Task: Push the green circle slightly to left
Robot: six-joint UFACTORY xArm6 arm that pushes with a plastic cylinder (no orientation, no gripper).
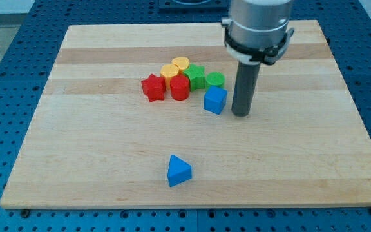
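Observation:
The green circle (216, 80) lies on the wooden board (108, 161) at the right end of a cluster of blocks near the view's top centre. My tip (240, 114) rests on the board to the right of and a little below the green circle, apart from it. A blue cube (215, 100) sits just left of the tip and just below the green circle. A green star (196, 76) touches the green circle on its left.
The cluster also holds a red cylinder (180, 88), a red star (152, 87), a yellow hexagon-like block (169, 70) and a yellow round block (180, 63). A blue triangle (178, 170) lies alone near the view's bottom centre.

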